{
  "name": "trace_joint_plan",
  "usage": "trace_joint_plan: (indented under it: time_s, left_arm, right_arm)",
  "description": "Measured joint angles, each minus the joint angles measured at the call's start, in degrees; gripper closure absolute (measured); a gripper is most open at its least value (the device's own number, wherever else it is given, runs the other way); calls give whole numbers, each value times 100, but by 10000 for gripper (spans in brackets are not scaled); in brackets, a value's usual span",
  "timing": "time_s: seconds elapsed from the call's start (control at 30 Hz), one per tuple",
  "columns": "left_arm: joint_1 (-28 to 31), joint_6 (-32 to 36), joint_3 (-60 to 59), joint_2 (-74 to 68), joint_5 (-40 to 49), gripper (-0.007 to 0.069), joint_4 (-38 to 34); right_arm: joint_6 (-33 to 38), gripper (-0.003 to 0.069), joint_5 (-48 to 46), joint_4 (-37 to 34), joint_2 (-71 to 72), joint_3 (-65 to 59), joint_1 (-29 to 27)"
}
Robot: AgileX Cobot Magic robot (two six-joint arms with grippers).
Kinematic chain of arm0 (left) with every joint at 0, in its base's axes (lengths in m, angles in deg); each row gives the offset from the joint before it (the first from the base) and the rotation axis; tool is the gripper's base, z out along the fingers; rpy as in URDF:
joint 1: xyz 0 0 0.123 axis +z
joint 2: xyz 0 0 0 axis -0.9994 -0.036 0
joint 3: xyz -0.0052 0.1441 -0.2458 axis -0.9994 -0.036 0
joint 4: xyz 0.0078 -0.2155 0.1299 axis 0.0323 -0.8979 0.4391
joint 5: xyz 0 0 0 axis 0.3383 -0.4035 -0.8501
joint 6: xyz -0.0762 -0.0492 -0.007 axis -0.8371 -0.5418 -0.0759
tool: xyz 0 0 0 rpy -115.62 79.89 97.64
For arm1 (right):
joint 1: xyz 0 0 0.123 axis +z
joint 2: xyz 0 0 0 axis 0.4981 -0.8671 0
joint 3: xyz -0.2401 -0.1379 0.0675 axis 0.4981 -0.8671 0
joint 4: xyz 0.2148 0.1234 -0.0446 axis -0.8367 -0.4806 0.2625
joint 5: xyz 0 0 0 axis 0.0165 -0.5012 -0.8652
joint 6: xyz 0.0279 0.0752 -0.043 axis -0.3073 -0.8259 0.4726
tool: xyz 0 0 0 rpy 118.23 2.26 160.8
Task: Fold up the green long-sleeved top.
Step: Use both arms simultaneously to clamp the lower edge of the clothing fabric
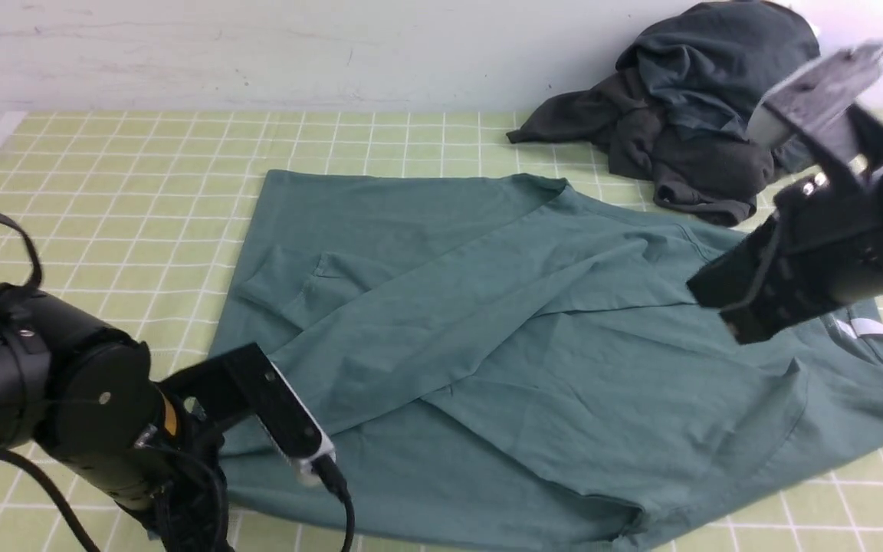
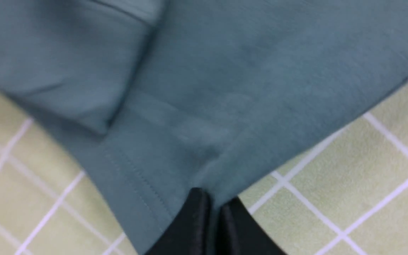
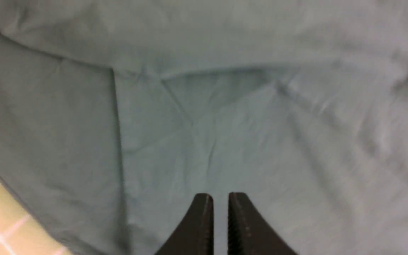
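top [image 1: 625, 383], where has it got to?

all over the middle of the green cloth [image 1: 104, 192], the one with the white grid lines. it runs from the near left out to the right edge of the front view.

flat or rumpled?

spread wide, but hardly smooth. a broad fold slants from the near left up towards the far middle, with smaller creases round it, and there's a puckered bit on the near side, right of the middle.

and the left gripper [image 2: 216, 198]?

down at the near left, tips together on a gathered bit of the top. you can see the material bunch up and run in between them.

does the right gripper [image 3: 221, 194] have some too?

no, its tips are a little apart, with only a narrow gap, and nothing is caught between them. it's over the right part of the top.

what's that white scrap on the right?

the label [image 1: 871, 328], lying on the top, just nearer than the right arm [image 1: 855, 230].

and the dark stuff at the far right?

a heap [image 1: 687, 130] of clothes, charcoal and bluish grey, piled by the pale wall [image 1: 257, 54]. it sits just beyond the top's far right part.
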Motion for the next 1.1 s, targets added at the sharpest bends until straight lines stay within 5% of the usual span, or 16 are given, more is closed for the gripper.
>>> trace_joint_plan:
  time_s: [0.23,0.53,0.7,0.9,1.1]
  left_arm:
    - [0,-422,0,264,49,618,6]
    - [0,-438,0,282,145,618,1]
    - [0,-438,0,282,145,618,1]
    - [0,-443,0,282,145,618,1]
    - [0,-775,170,293,538,618,-93]
  right_arm:
    - [1998,636,-107,1027,-359,-479,0]
    - [2195,371,449,3188,-1016,-1852,0]
    - [1997,340,1629,4165,-1273,-2393,0]
    - [1514,385,2207,4783,-1687,-2457,0]
    - [791,619,2036,4979,-1540,-2481,26]
